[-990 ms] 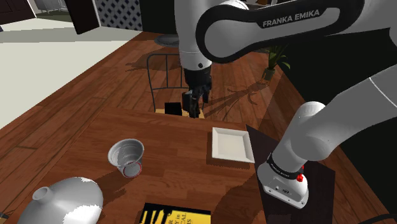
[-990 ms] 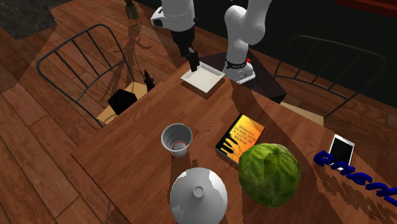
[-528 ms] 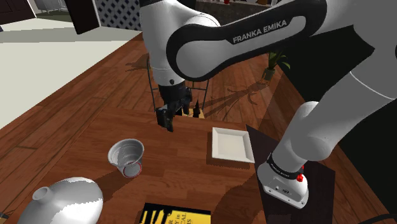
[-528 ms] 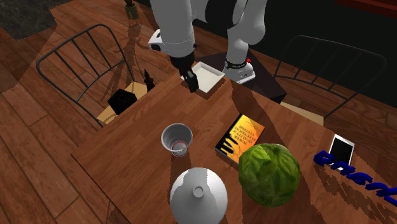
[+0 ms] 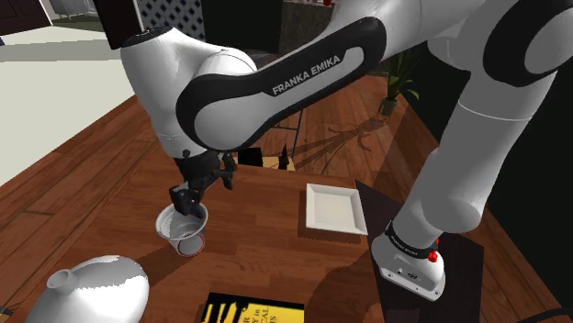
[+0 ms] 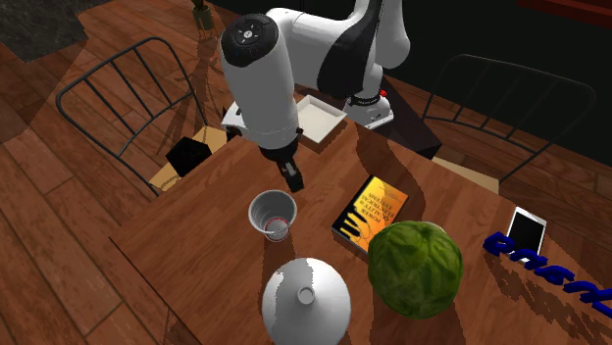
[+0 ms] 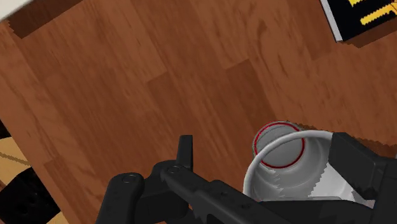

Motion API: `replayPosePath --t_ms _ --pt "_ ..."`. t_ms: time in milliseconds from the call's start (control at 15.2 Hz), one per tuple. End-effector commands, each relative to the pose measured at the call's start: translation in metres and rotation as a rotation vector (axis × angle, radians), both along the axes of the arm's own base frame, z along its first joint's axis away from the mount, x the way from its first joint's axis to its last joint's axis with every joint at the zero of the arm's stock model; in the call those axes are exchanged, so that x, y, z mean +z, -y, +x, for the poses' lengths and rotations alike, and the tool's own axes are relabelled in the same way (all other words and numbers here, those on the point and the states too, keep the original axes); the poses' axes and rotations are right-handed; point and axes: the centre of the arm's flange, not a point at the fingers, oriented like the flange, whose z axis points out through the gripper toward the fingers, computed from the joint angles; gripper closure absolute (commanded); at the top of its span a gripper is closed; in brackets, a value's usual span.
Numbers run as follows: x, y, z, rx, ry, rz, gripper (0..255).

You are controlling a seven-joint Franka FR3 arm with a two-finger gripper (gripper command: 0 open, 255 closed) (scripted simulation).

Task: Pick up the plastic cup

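Cup (image 7: 283, 181): part cut off by the wrist view's edge; one side is covered by a finger (image 7: 359, 168) of the gripper (image 7: 266, 145), so contact there cannot be confirmed. Book (image 5: 250, 312): near part cut off by the shoulder view's lower edge; cover text too small to read. White lidded vessel (image 5: 92, 289): near side cut off likewise. Tray (image 6: 322, 120): partly hidden behind the arm (image 6: 263, 88). Blue lettering (image 6: 544, 267): cut off at the second exterior view's right edge, unreadable.
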Motion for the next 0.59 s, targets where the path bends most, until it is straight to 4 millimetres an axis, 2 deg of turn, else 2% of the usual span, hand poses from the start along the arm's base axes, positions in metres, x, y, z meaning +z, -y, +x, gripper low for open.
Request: replayPosePath --t_ms 0,462,528 --pt "-0.009 -0.021 0.008 -0.005 0.005 -0.004 0" --pt "-0.043 -0.101 0.04 -0.016 0.02 -0.018 0" --pt "-0.045 -0.106 0.042 -0.017 0.021 -0.019 0"
